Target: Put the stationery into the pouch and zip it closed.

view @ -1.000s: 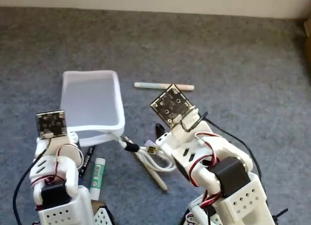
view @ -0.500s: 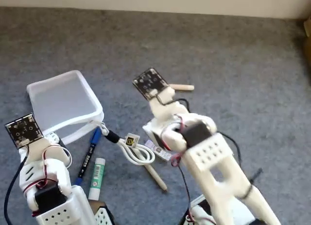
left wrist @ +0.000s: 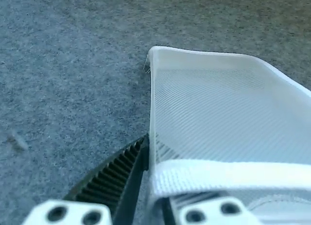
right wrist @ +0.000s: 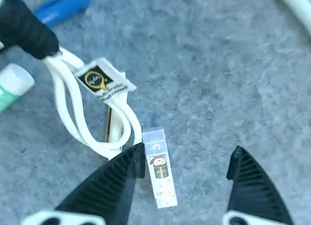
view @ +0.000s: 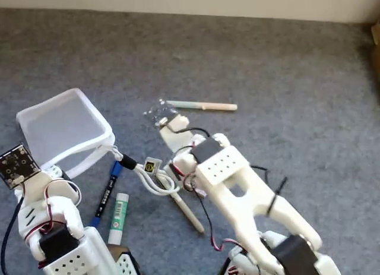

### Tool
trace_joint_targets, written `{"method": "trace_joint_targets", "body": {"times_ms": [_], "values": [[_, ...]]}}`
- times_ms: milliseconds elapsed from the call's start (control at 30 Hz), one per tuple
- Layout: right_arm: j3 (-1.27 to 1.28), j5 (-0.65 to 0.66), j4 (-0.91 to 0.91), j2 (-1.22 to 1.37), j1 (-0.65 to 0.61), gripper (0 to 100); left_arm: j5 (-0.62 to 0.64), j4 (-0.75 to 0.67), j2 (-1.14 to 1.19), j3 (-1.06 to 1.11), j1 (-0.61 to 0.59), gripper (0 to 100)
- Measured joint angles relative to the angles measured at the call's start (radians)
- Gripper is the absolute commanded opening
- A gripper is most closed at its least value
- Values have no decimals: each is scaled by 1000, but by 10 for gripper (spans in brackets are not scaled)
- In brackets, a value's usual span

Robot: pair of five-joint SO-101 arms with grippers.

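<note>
Swung leftward since a second ago, the mesh pouch (view: 59, 126) sits far left on the table (view: 297, 61), the left pincer (left wrist: 151, 152) clamped on its rim. The right pincer (right wrist: 188, 154) hangs apart over a small labelled block (right wrist: 158, 171), which is probably light and stiff and best pinched across its long sides.

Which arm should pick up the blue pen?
Probably right: the right gripper hangs open over the white cord, close to the blue pen, while the left gripper is shut on the pouch.
</note>
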Motion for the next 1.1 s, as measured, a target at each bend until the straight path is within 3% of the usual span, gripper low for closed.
{"method": "trace_joint_targets", "body": {"times_ms": [333,900,1100], "values": [[-74,83,-2,249,-37,256,2,0,0,0,0,7],[-74,152,-2,255,-37,255,2,0,0,0,0,7],[-74,239,26,255,-37,255,2,0,0,0,0,7]]}}
